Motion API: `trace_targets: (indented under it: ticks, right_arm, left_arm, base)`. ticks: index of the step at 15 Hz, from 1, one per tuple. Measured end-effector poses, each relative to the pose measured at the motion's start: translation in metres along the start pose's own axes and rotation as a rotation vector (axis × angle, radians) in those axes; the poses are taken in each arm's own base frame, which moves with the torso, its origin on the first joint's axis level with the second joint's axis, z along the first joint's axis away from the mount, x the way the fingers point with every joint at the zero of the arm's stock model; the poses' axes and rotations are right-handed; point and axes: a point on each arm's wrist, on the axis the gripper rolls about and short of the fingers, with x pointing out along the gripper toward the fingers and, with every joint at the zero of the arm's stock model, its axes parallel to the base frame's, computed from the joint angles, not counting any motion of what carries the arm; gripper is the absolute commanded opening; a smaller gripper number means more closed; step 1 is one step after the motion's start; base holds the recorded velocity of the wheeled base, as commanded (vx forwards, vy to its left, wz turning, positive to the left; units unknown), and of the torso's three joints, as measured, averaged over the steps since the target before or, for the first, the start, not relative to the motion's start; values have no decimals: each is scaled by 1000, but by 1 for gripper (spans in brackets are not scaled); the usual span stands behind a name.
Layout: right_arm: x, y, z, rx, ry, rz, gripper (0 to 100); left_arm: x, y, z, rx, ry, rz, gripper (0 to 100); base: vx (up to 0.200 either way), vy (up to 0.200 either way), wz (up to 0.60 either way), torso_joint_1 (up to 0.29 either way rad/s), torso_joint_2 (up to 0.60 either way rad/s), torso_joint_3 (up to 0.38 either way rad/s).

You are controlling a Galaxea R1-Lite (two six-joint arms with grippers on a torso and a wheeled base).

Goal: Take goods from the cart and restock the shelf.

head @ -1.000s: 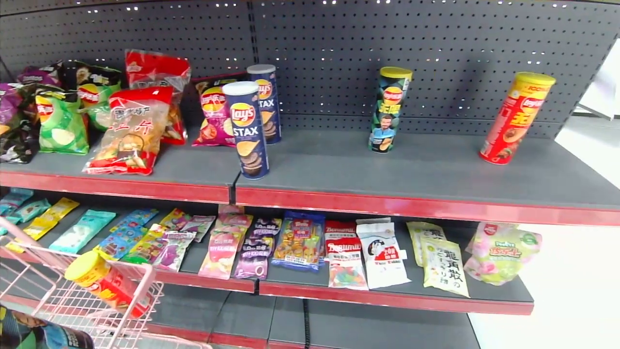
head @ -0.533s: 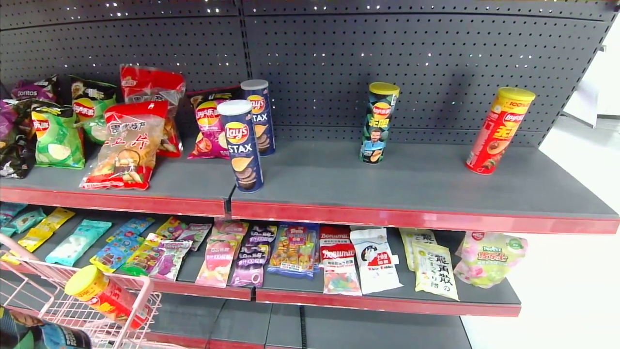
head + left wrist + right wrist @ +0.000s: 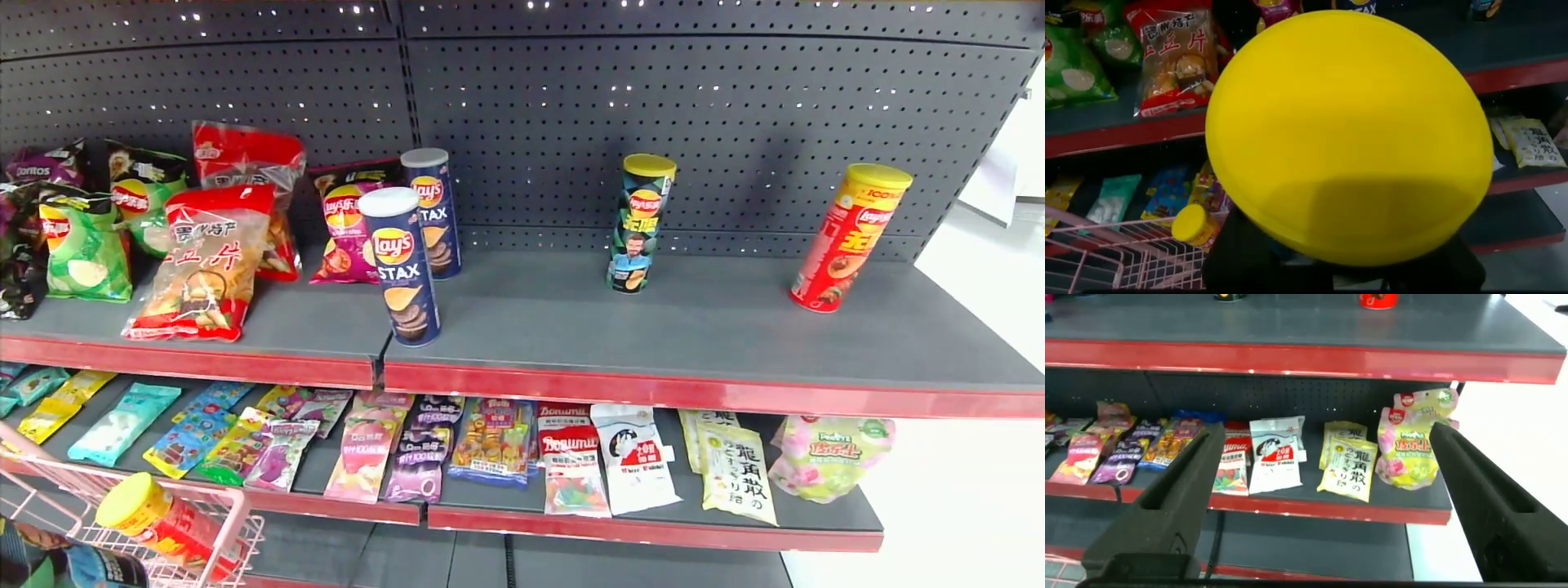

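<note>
A chip can with a yellow lid (image 3: 1347,131) stands end-on close before the left wrist camera, above the pink wire cart (image 3: 1118,261). My left gripper is shut on it, with its fingers hidden behind the lid. Another red can with a yellow lid (image 3: 155,523) lies in the cart (image 3: 233,502) at the lower left. My right gripper (image 3: 1327,431) is open and holds nothing, facing the lower shelf of candy bags (image 3: 1274,453). The top shelf (image 3: 653,335) carries two blue cans (image 3: 400,265), a dark green can (image 3: 641,224) and a red can (image 3: 849,241).
Snack bags (image 3: 204,261) crowd the left of the top shelf. Bare shelf lies between the blue cans, the green can and the red can. Small candy packs (image 3: 571,449) line the lower shelf. The shelf unit ends at the right by a white floor (image 3: 963,490).
The head view has shifted, so shelf and cart sit lower and further left in the picture. No goods on the shelf have moved.
</note>
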Motion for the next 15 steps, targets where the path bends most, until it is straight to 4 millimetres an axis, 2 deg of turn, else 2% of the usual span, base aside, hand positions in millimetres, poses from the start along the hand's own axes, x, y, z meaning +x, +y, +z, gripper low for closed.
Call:
trace_targets:
  ticks: [6,12,14,15]
  right_arm:
    - [0,0,0,0,-1,1,100]
    - [0,1,1,-27,-4,26,100]
    - [-2,2,17,-29,-34,74,100]
    - [-2,2,31,-14,-46,88,100]
  left_arm:
    - [0,0,0,7,2,-1,0]
    - [-3,-1,-4,15,-8,-12,0]
    - [-5,-2,-12,24,-5,-14,0]
    - [-6,-3,-15,24,-4,-15,0]
  base:
    - [200,0,0,6,4,-2]
    - [0,0,0,0,0,0]
    - [0,0,0,0,0,0]
    - [0,0,0,0,0,0]
